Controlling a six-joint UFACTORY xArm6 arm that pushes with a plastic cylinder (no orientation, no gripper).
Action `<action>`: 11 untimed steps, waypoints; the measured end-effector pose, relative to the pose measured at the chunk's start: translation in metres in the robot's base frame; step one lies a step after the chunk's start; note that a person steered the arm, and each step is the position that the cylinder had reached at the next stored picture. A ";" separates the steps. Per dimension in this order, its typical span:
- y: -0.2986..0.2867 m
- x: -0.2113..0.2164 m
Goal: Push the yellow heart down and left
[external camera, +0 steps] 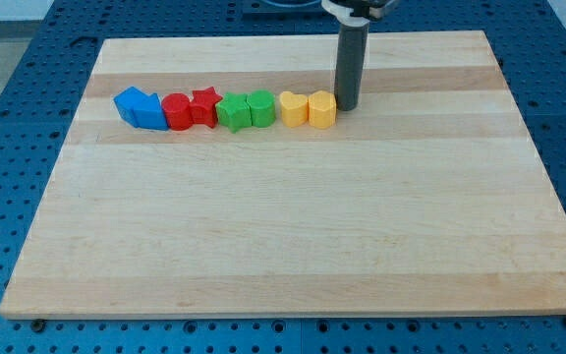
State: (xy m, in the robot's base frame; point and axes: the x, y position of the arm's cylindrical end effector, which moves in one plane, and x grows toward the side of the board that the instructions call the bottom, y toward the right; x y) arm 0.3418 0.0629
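Note:
A yellow hexagon (321, 109) is the right end of a row of blocks across the upper part of the wooden board (293, 246). My tip (347, 106) stands just to the hexagon's right, touching or almost touching its upper right side. The yellow heart sits against the hexagon's left side.
Left of the yellow blocks the row continues with a green round block, a green star (231, 112), a red star (202, 105), a red round block (176, 111) and two blue blocks (141, 107). The row lies close together in one line.

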 end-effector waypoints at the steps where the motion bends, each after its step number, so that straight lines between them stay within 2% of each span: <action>1: -0.024 0.014; 2: -0.030 0.074; 3: -0.022 0.091; 5: -0.009 -0.006; 6: -0.052 0.003; 8: -0.103 0.059; 10: -0.109 0.091; 11: -0.108 0.085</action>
